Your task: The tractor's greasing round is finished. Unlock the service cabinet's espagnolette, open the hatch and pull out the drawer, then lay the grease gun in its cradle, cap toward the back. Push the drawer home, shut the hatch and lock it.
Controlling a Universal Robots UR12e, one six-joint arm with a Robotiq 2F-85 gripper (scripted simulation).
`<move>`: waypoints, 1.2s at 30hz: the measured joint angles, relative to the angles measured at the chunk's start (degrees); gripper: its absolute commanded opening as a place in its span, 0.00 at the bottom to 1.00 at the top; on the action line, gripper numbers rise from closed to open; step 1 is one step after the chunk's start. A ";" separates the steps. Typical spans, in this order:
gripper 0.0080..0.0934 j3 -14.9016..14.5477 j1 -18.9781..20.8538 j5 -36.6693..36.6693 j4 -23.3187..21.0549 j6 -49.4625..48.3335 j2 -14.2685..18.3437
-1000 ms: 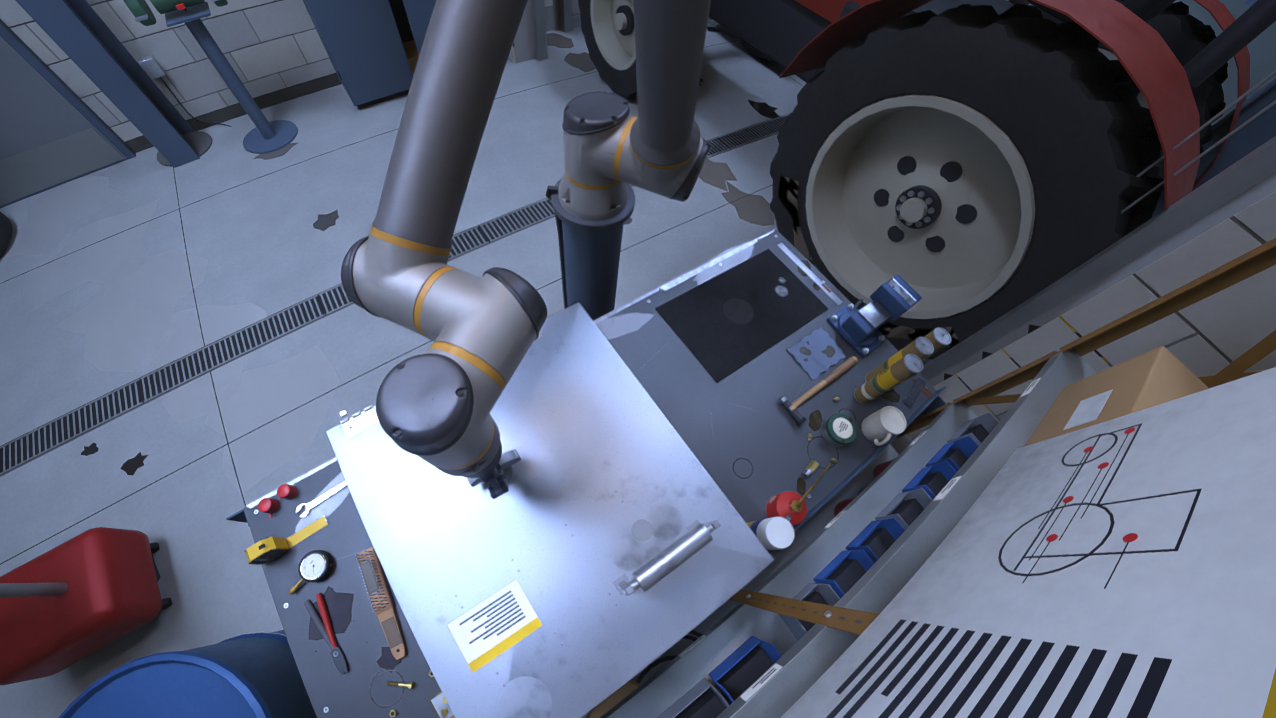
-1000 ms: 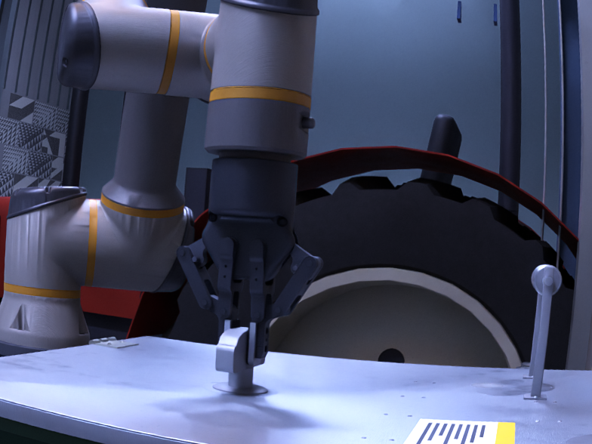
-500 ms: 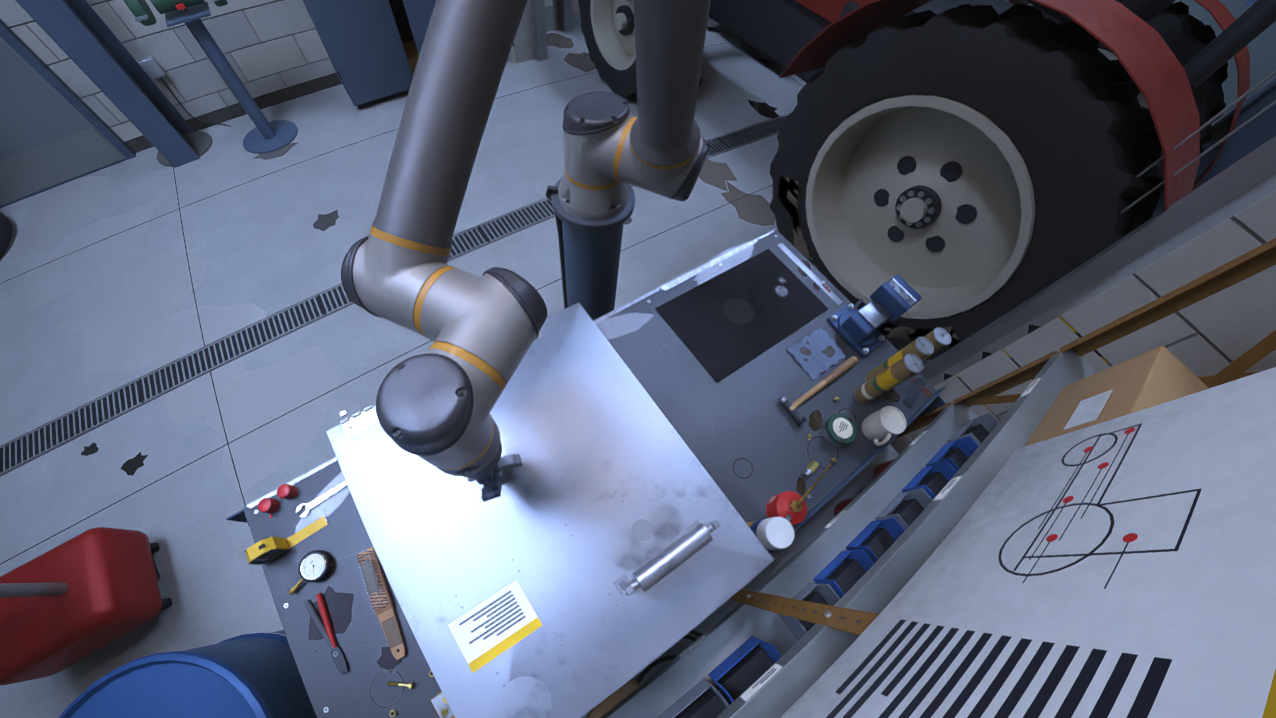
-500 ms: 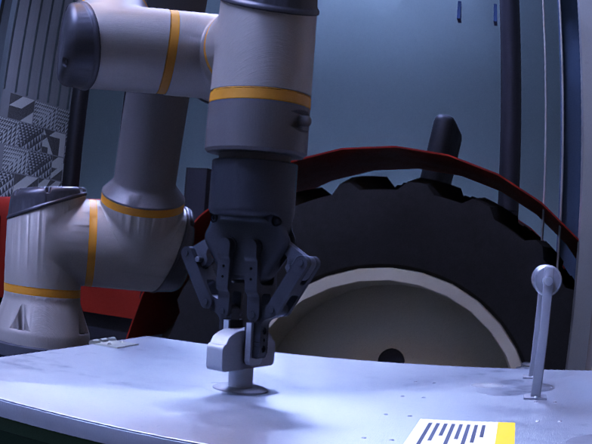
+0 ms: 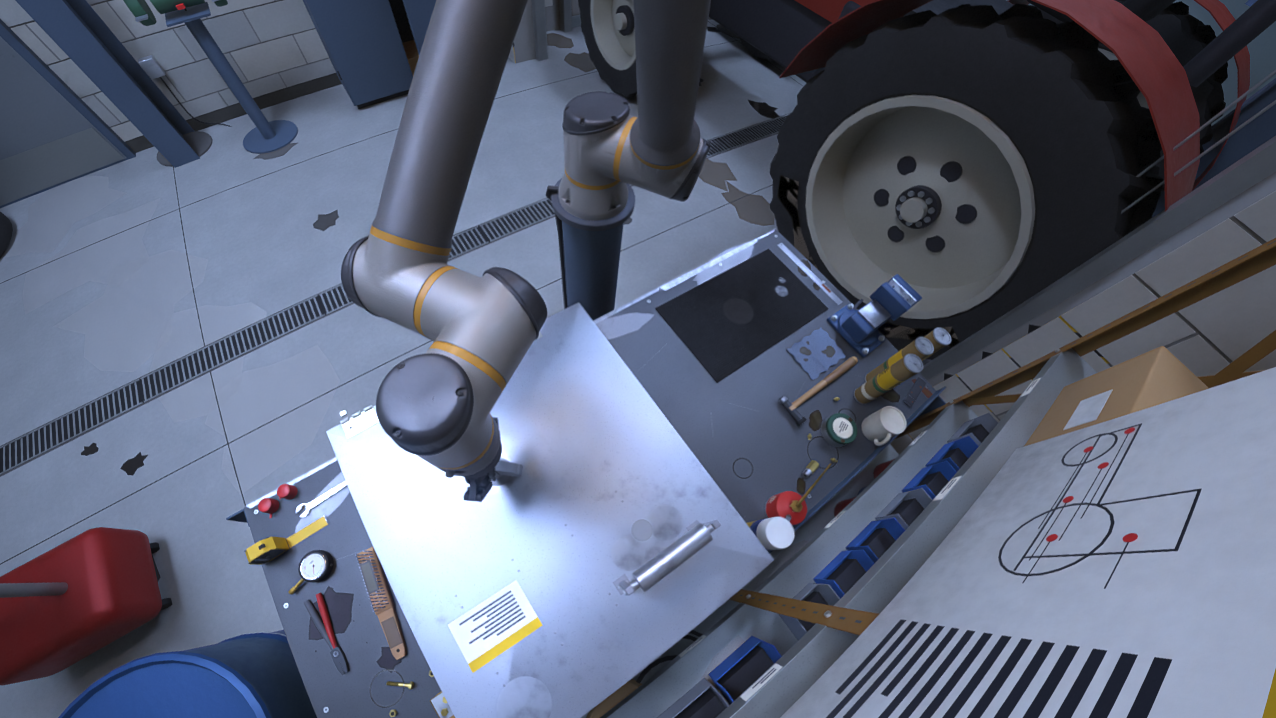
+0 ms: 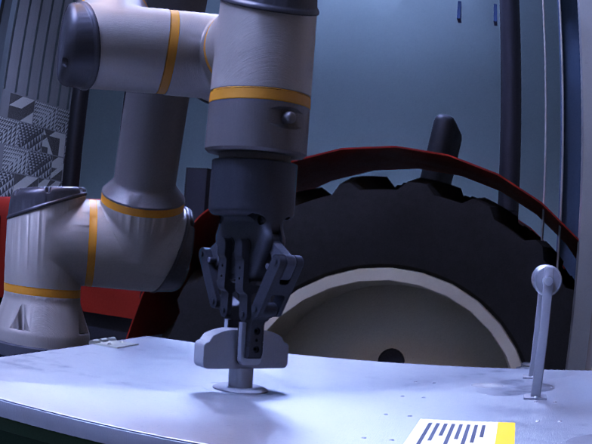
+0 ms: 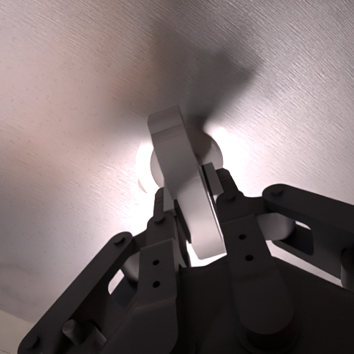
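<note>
The espagnolette handle (image 6: 240, 352) (image 7: 186, 182) is a grey T-shaped knob on a short stem, standing up from the cabinet's flat steel hatch (image 5: 544, 509) toward the hatch's left side. The hatch lies closed, with a bar pull handle (image 5: 669, 556) (image 6: 542, 330) near its right edge and a striped yellow label (image 5: 495, 623) near the front. No grease gun shows in these frames. My gripper (image 6: 249, 347) (image 7: 191, 215) (image 5: 482, 487) points straight down over the knob and is clamped across the espagnolette handle's crossbar.
A white mug (image 5: 883, 423) stands among a hammer (image 5: 816, 388), cans and a red oiler (image 5: 787, 505) on the bench right of the hatch. Hand tools and a dial gauge (image 5: 315, 566) lie to its left. The tractor's big wheel (image 5: 919, 210) stands behind the bench.
</note>
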 measured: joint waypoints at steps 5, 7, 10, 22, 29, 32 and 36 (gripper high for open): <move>0.00 0.01 0.00 0.00 0.01 9.55 -0.01; 0.00 0.01 0.00 -0.01 0.02 13.35 -0.01; 0.00 0.01 0.00 -0.01 0.02 18.95 -0.01; 0.00 0.02 0.00 -0.01 0.05 38.18 -0.02; 0.00 0.03 0.00 0.00 0.06 45.74 -0.03; 0.00 0.03 0.00 0.00 0.06 47.99 -0.03; 0.00 0.03 0.00 0.00 0.06 50.09 -0.03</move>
